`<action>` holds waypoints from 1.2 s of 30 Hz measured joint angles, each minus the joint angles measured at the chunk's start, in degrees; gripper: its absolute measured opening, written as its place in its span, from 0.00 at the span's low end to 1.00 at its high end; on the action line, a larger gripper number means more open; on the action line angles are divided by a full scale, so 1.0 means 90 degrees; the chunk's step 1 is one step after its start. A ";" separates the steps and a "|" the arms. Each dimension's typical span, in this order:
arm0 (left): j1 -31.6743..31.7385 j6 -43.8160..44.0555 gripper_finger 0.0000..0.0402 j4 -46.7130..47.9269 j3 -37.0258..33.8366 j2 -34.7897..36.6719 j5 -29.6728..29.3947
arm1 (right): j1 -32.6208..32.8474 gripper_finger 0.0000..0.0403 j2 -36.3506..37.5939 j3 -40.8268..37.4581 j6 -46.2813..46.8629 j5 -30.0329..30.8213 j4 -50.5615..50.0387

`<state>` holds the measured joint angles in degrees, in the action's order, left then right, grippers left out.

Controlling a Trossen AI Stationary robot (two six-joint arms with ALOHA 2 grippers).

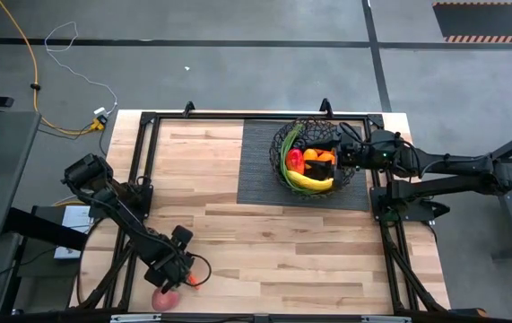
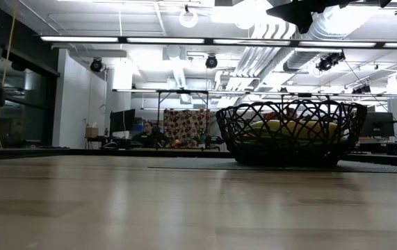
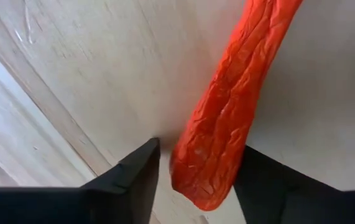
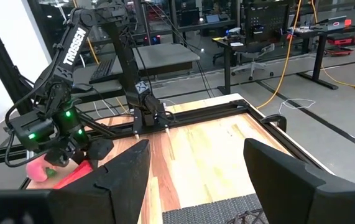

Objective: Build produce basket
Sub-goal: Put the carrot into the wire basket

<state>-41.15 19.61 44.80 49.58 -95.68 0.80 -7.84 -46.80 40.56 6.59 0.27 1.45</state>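
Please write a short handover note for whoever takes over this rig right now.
Left claw: at the table's near left corner, closing on the carrot.
Right claw: open, at the basket's right rim, holding nothing.
Done: banana, pepper, oranges and green beans are in the basket on the mat.
Left: carrot and the pink apple beside it, both on the table.

Grey floor [image 1: 238, 72] with a yellow cable [image 1: 30, 54], strip-lit ceiling [image 2: 205, 40] (exposed ducts), desks [image 4: 165, 59] behind.
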 joint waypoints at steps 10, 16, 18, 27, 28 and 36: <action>0.0035 -0.0201 0.28 0.0046 -0.0005 0.0005 -0.0002 | 0.0001 0.62 0.0002 0.0000 0.0000 -0.0002 0.0000; 0.0037 -0.0365 0.25 0.0094 -0.0024 0.0076 -0.0003 | 0.0002 0.62 0.0002 0.0000 0.0000 -0.0002 0.0000; 0.0116 -0.0420 0.26 0.0275 -0.0038 0.0199 0.0047 | 0.0002 0.62 0.0002 0.0000 0.0000 -0.0002 0.0000; 0.1421 -0.0531 0.27 0.0898 -0.0029 0.2038 0.0166 | 0.0002 0.62 -0.0001 0.0000 0.0002 -0.0002 -0.0004; 0.1672 -0.0572 0.27 0.0883 -0.0024 0.2314 0.0118 | 0.0001 0.62 -0.0001 0.0000 0.0030 -0.0002 -0.0002; 0.3844 -0.1126 0.27 0.0273 0.0438 0.4008 -0.1449 | 0.0002 0.62 -0.0008 0.0000 0.0449 -0.0002 0.0001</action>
<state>-6.55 9.48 47.26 53.52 -59.60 -12.24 -7.81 -46.87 40.56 10.63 0.25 1.47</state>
